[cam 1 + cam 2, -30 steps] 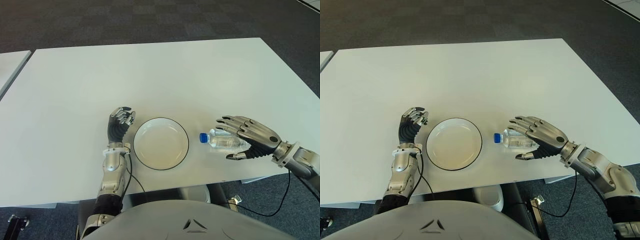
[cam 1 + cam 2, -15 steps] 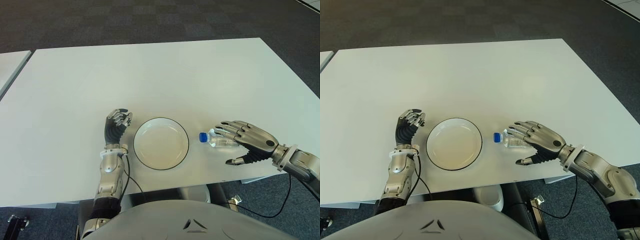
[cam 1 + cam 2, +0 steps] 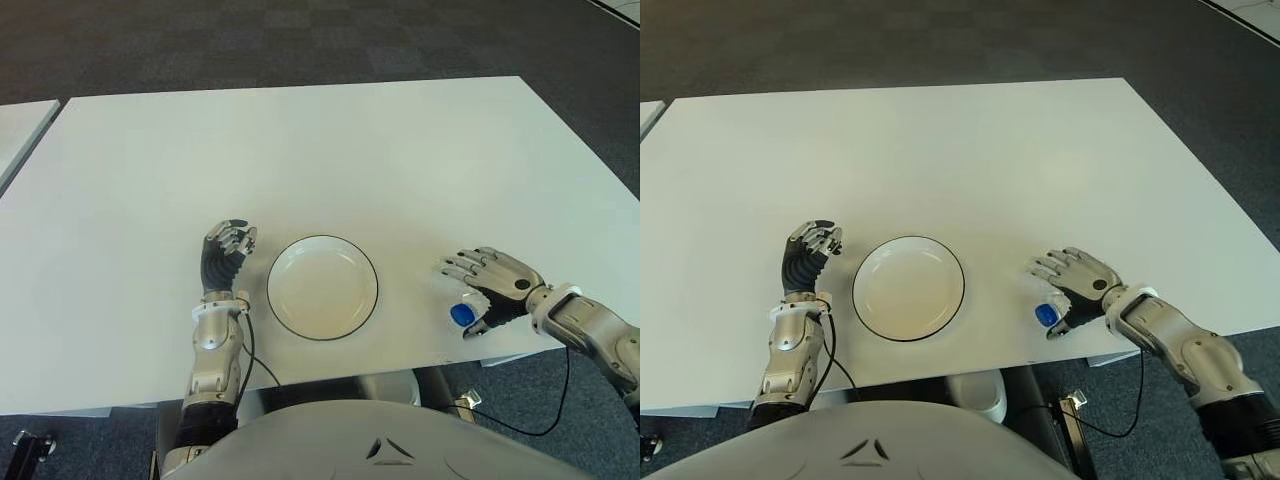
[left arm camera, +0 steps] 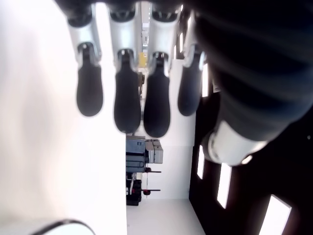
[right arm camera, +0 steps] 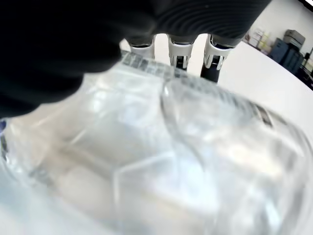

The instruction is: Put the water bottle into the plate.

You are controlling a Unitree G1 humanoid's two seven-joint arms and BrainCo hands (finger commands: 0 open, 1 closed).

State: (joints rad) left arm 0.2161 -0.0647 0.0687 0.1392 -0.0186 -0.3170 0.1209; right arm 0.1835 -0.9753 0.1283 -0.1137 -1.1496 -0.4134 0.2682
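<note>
The clear water bottle shows only by its blue cap [image 3: 461, 314] at the near side of my right hand [image 3: 482, 297], whose fingers are curled over it, right of the plate near the table's front edge. In the right wrist view the bottle's body [image 5: 161, 156] fills the picture, with fingers [image 5: 179, 54] wrapped over its far side. I cannot tell whether the bottle touches the table. The white plate [image 3: 322, 290] with a dark rim is empty. My left hand [image 3: 224, 260] stands upright just left of the plate, its fingers [image 4: 127, 98] curled and holding nothing.
The white table [image 3: 300, 150] stretches far beyond the plate. Its front edge runs just below both hands, and dark carpet [image 3: 300, 40] lies beyond it. A cable [image 3: 260, 360] trails from the left wrist over the front edge.
My right hand has closed over the bottle and drawn it right and toward the front edge, so the cap now points toward me. The left hand has drifted slightly left.
</note>
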